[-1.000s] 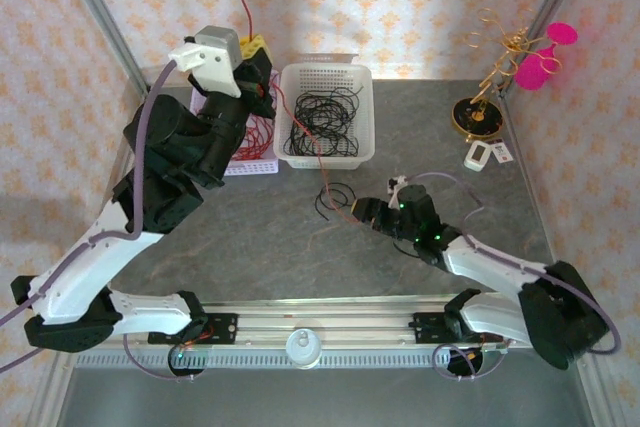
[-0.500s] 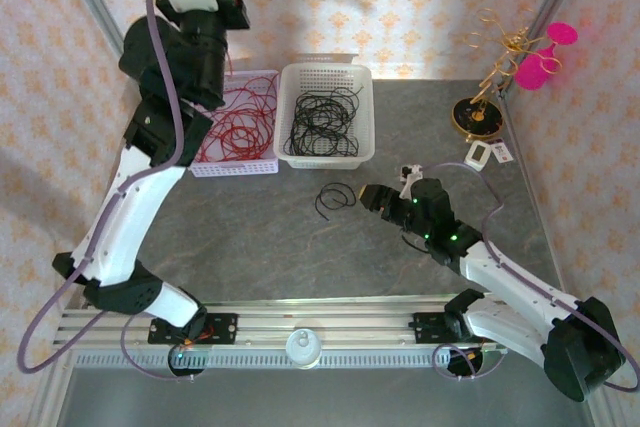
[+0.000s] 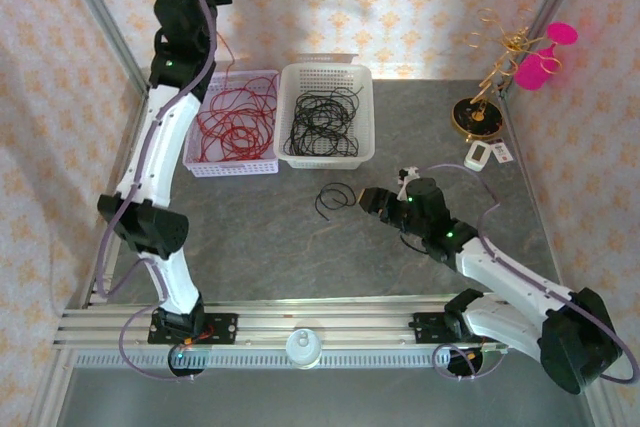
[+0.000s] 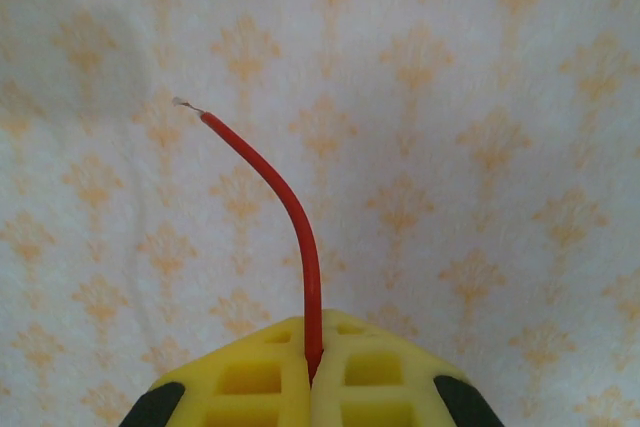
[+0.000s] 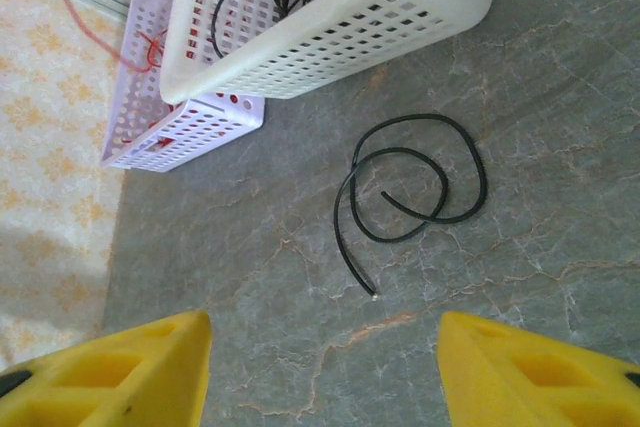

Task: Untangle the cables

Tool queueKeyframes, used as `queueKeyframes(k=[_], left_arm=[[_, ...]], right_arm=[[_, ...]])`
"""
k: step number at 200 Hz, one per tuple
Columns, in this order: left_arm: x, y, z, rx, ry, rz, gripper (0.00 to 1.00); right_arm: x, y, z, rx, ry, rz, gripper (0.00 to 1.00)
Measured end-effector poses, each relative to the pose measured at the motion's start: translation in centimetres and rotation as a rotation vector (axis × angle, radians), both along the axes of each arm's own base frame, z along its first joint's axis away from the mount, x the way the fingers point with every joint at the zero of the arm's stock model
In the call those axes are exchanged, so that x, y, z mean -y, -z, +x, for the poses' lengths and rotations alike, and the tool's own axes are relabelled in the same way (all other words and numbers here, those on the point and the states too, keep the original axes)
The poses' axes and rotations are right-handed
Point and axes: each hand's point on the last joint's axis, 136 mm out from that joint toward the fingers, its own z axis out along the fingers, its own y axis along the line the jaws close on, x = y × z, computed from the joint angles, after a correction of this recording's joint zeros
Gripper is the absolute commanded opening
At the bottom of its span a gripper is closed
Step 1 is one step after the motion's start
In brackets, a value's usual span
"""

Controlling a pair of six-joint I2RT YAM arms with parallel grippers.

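Black cable [image 5: 446, 185], loosely coiled, just ahead of spread right pincer [image 5: 322, 332], untouched

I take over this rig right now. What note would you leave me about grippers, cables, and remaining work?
Left gripper: shut on one red cable, raised high near the back wall.
Right gripper: open, empty, beside the loose black cable on the table.
Done: red cables in the lavender basket, black cables in the white basket.
Left: probably lay the held red cable in its basket, then move the loose black one.
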Motion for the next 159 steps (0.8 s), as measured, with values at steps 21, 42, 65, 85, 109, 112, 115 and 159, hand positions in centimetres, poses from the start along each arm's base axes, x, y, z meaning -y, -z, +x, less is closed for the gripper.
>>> queueKeyframes(k=[21, 42, 65, 85, 109, 112, 115, 159], left_arm=[[0.2, 3.7, 2.6, -0.058, 0.018, -0.007, 0.0], [0.6, 8.5, 4.3, -0.133, 0.029, -0.016, 0.0], [0.7, 14.8, 5.6, -0.233, 0.03, -0.035, 0.0], [0.7, 20.7, 5.9, -0.345, 0.024, -0.069, 0.0], [0.3, 27.0, 4.8, -0.465, 0.003, -0.129, 0.0], [0.2, 27.7, 4.6, -0.481, -0.003, -0.135, 0.0], [0.1, 28.5, 4.3, -0.494, -0.008, -0.144, 0.0], [-2.5, 36.3, 1.4, -0.661, -0.084, -0.246, 0.03]], right_arm=[[0.0, 0.6, 0.1, -0.017, 0.0, -0.01, 0.6], [-0.1, 1.2, 0.1, -0.034, 0.0, -0.021, 0.6], [-0.2, 1.8, 0.3, -0.052, -0.001, -0.033, 0.6], [-0.3, 2.2, 0.6, -0.057, -0.01, -0.055, 0.59], [-0.5, 2.5, 1.3, -0.05, -0.018, -0.1, 0.58], [-0.5, 2.5, 1.4, -0.049, -0.018, -0.104, 0.58], [-0.5, 2.5, 1.5, -0.047, -0.019, -0.11, 0.58], [-0.5, 4.0, 2.1, -0.065, -0.031, -0.175, 0.57]])
